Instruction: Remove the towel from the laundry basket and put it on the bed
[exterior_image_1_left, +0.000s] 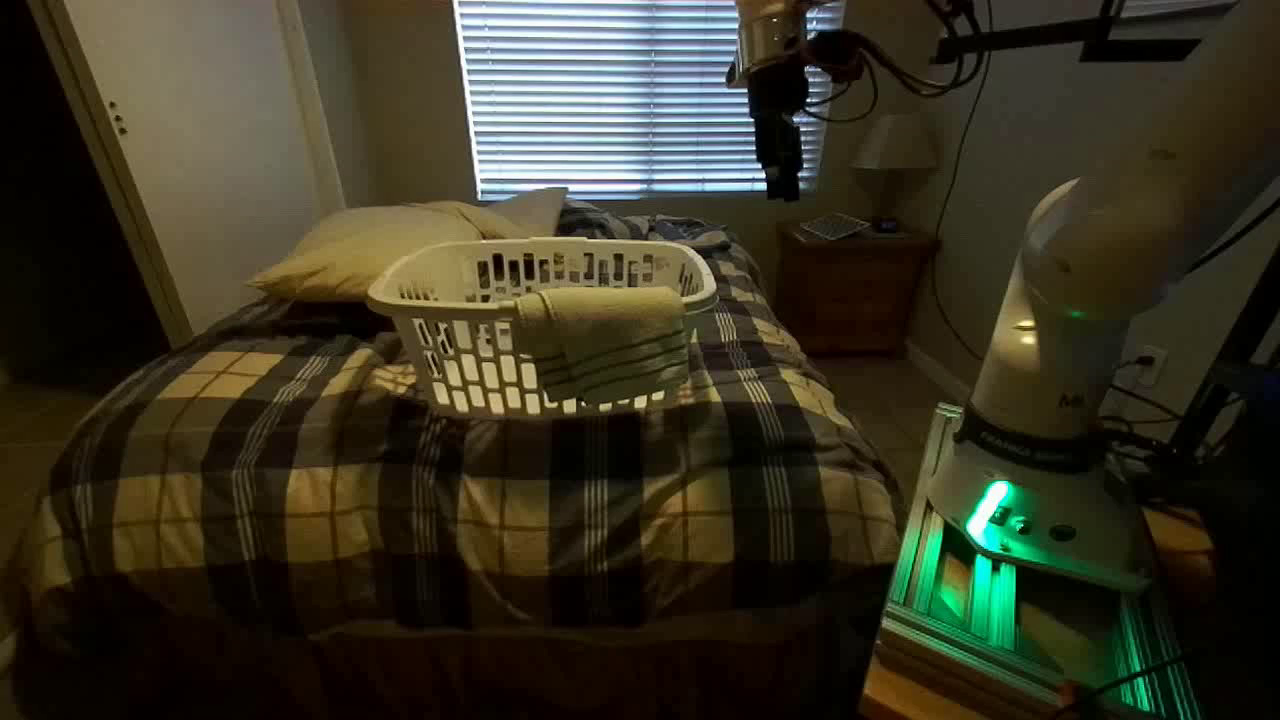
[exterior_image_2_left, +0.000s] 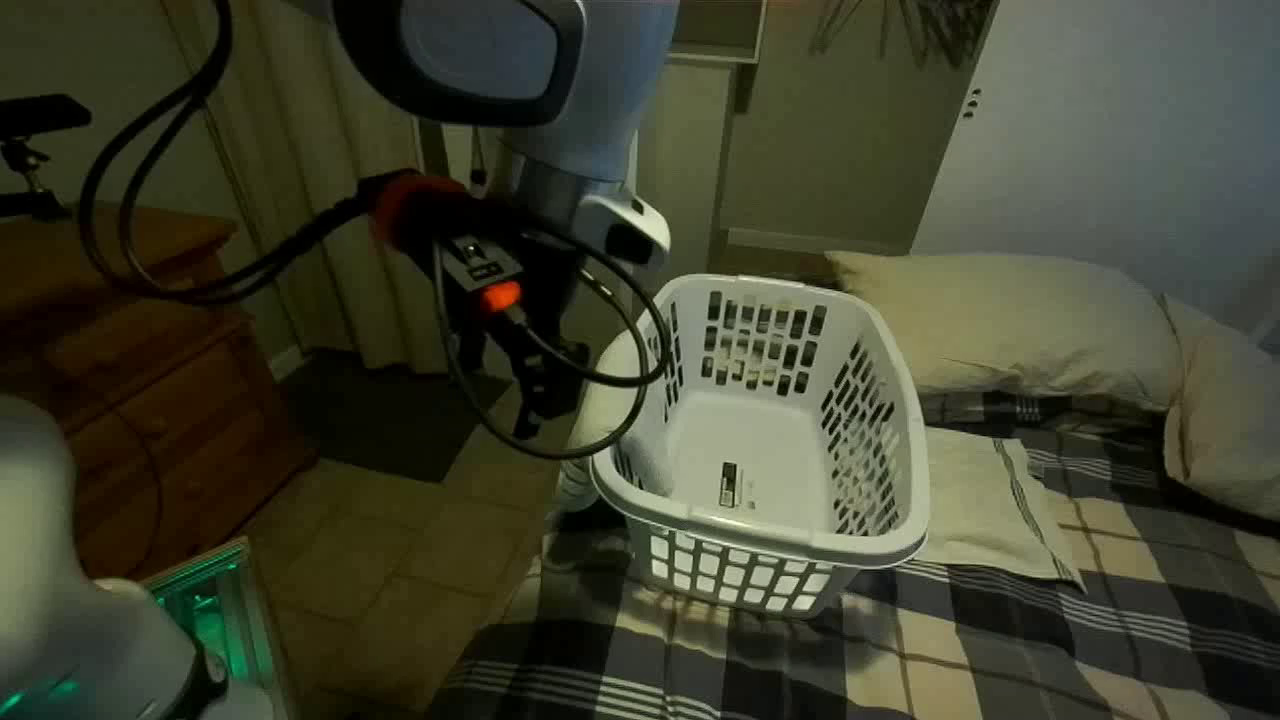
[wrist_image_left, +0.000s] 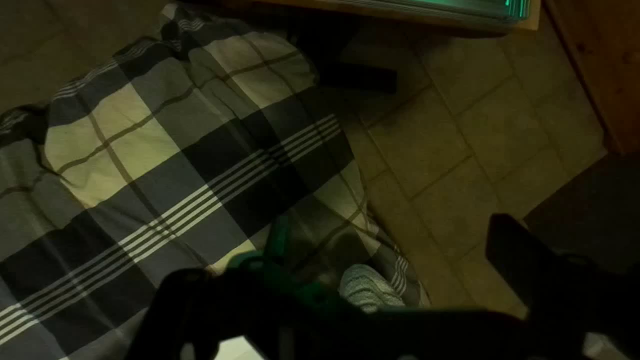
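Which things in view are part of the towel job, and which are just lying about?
For the job:
bed
basket, standing on the bed
towel, draped over the basket's rim
gripper, open

Just around:
pillows
lamp
nightstand
blinds

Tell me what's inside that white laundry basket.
The towel, draped over the rim of the basket, hangs partly inside; a small label-like patch shows on its bottom. Whatever is behind the towel's inner end is covered.
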